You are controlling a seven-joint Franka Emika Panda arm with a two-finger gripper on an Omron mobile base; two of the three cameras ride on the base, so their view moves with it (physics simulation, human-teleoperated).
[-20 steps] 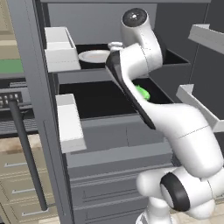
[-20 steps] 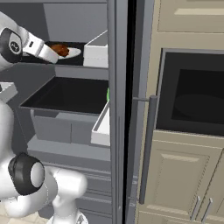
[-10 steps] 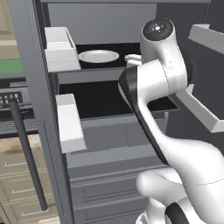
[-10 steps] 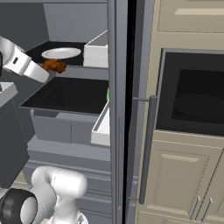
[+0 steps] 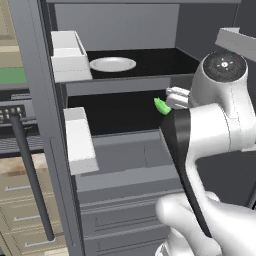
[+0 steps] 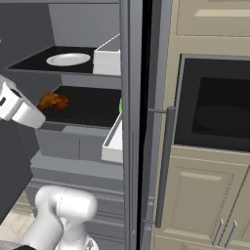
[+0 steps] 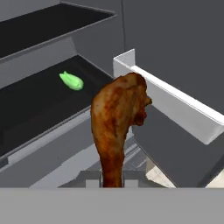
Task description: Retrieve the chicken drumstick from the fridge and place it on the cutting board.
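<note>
The chicken drumstick, reddish-brown and lumpy, stands upright between my finger tips, its thin end clamped by my gripper, which is shut on it. From the right base view, the chicken drumstick hangs in front of the lower black shelf of the open fridge, with the gripper just to its left. In the left base view my arm stands before the fridge. The cutting board is out of view.
A round white plate lies on the upper shelf and a small green vegetable on the lower one. Light grey door bins jut out close to the drumstick. The fridge door edge and an oven stand to the right.
The drumstick has come off the white plate. It has moved down and outward from the upper shelf to the front of the lower shelf, still gripped.
</note>
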